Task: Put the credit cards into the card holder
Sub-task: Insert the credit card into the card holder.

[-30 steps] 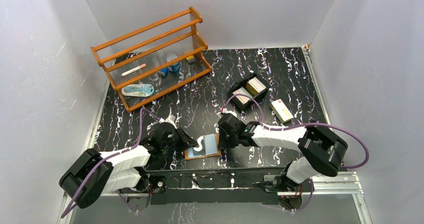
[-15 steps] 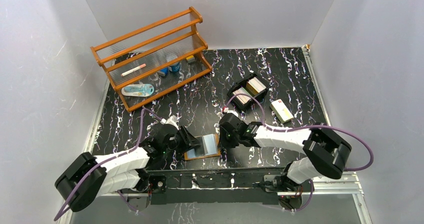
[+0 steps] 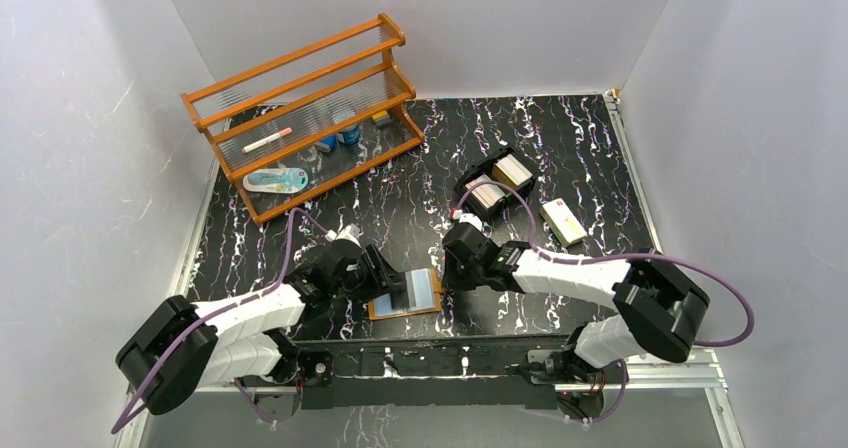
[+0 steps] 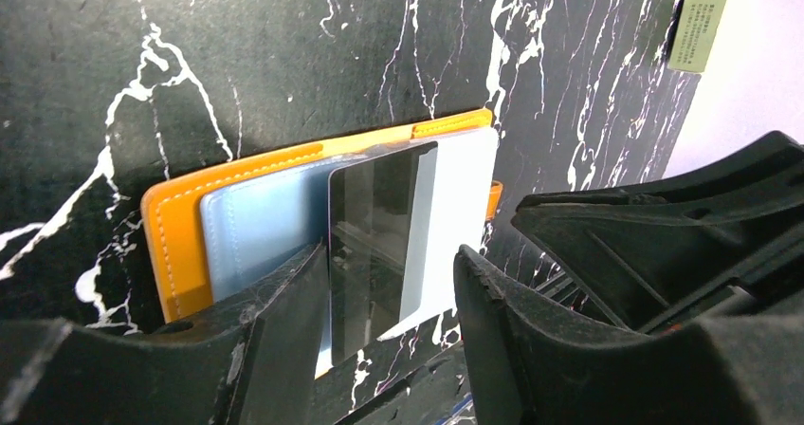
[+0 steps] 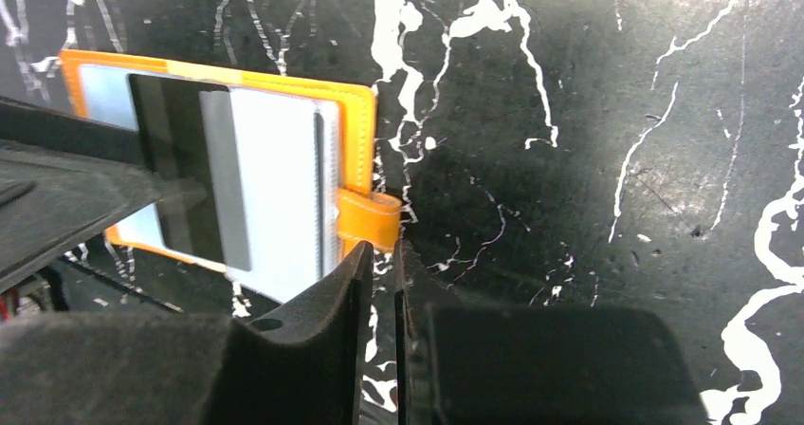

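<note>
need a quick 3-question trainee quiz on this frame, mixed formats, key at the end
1. True or false: the card holder lies shut.
2. Where do the spare credit cards stand? A) wooden rack B) black tray C) cream box
3. Which gripper sits at the holder's snap tab?
Key: 1 false, it lies open; 2 B; 3 the right gripper.
</note>
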Controlling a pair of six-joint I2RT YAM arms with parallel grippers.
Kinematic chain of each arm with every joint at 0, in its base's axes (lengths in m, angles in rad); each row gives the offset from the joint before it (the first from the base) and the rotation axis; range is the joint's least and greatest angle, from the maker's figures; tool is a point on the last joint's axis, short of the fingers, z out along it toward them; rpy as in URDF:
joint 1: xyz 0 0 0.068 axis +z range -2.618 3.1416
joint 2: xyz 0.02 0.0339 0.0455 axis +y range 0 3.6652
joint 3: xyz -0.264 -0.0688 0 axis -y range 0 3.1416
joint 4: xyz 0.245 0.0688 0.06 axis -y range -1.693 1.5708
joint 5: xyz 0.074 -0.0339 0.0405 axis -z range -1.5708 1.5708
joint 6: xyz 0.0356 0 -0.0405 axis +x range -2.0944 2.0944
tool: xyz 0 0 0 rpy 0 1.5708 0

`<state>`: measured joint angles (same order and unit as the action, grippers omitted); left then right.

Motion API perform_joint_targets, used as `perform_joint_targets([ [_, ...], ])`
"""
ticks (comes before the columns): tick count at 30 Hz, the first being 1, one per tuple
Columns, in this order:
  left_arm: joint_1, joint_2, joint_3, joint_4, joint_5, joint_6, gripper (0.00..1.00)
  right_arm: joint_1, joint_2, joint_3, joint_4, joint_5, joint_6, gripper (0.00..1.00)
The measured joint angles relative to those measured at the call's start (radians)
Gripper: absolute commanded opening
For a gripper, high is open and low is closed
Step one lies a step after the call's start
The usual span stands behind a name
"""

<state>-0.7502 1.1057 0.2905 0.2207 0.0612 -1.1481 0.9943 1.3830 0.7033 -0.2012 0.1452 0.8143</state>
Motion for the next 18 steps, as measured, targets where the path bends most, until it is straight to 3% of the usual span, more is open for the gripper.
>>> perform_joint_targets([
  [14, -0.051, 0.076, 0.056, -0.004, 0.001, 0.023, 0.48, -0.013, 0.092, 0.000, 0.048, -0.024, -0.006, 0.20],
  [18, -0.065, 0.098, 0.072, -0.013, -0.010, 0.040, 0.30, -0.013, 0.096, -0.008, 0.077, -0.040, 0.002, 0.21],
])
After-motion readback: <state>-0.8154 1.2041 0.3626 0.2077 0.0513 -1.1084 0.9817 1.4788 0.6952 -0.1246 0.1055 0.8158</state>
